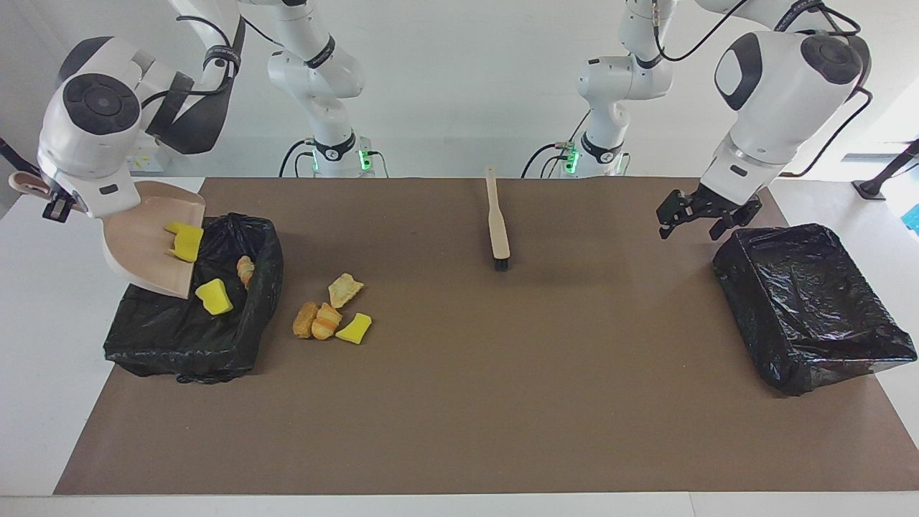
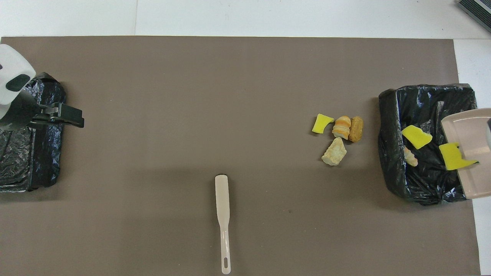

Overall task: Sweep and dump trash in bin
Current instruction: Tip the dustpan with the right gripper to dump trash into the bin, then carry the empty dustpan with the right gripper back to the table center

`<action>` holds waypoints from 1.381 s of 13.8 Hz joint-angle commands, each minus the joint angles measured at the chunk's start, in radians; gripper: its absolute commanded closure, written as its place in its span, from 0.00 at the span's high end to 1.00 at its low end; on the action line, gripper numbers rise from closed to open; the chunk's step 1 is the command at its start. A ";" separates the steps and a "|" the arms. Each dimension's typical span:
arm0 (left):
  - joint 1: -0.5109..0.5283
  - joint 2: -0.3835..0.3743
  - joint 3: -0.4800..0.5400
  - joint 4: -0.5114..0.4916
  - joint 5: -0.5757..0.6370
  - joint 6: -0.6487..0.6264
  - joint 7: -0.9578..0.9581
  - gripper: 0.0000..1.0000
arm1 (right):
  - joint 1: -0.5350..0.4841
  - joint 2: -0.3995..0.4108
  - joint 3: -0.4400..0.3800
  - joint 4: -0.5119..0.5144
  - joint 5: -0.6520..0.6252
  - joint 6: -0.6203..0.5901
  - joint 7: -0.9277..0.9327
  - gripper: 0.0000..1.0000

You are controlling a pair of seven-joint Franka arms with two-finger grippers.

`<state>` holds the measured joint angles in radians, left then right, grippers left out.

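A second black-bagged bin [image 1: 811,305] at the left arm's end of the brown mat [image 1: 502,402].

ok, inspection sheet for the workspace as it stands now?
Surface: brown mat on white table.
Job's things: tilted dustpan over lined bin, one sponge on it; sponge and bread piece in bin; four scraps on mat beside bin.
Clutter: brush lying on mat; second lined bin.
Grippers: right gripper shut on dustpan handle; left gripper open, empty, over second bin's edge.
Cables: along arms only.
Surroundings: nothing seen.
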<state>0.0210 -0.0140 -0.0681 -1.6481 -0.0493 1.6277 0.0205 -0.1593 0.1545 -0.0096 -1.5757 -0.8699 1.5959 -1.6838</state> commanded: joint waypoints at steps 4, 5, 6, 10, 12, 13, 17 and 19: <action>0.014 -0.034 -0.001 -0.022 0.009 -0.017 0.084 1.00 | -0.006 -0.050 0.007 0.000 0.100 -0.034 0.033 0.00; 0.013 -0.032 -0.001 -0.016 0.012 -0.003 0.084 1.00 | -0.009 -0.050 -0.003 0.019 0.205 -0.059 0.068 0.00; 0.013 -0.034 -0.001 -0.010 0.014 -0.002 0.085 1.00 | -0.008 -0.050 -0.004 0.032 0.260 -0.097 0.129 0.00; 0.011 -0.035 -0.003 -0.007 0.014 -0.003 0.084 1.00 | 0.013 -0.050 0.071 0.079 0.415 -0.229 0.592 0.00; 0.013 -0.035 -0.001 -0.007 0.016 -0.008 0.085 1.00 | 0.084 -0.052 0.085 0.079 0.485 -0.235 0.840 0.00; 0.013 -0.035 -0.001 -0.007 0.016 -0.005 0.084 1.00 | 0.111 -0.052 0.086 0.079 0.537 -0.243 0.956 0.00; -0.012 -0.035 0.011 -0.009 0.016 -0.020 0.085 1.00 | 0.182 -0.043 0.092 0.076 0.730 -0.258 1.335 0.00; -0.059 -0.035 0.040 -0.010 0.020 -0.019 0.082 1.00 | 0.185 -0.021 0.097 0.069 0.863 -0.237 1.540 0.00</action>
<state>0.0095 -0.0388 -0.0622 -1.6509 -0.0490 1.6149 0.0973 0.0385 0.1108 0.0841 -1.5113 -0.1106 1.3510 -0.2997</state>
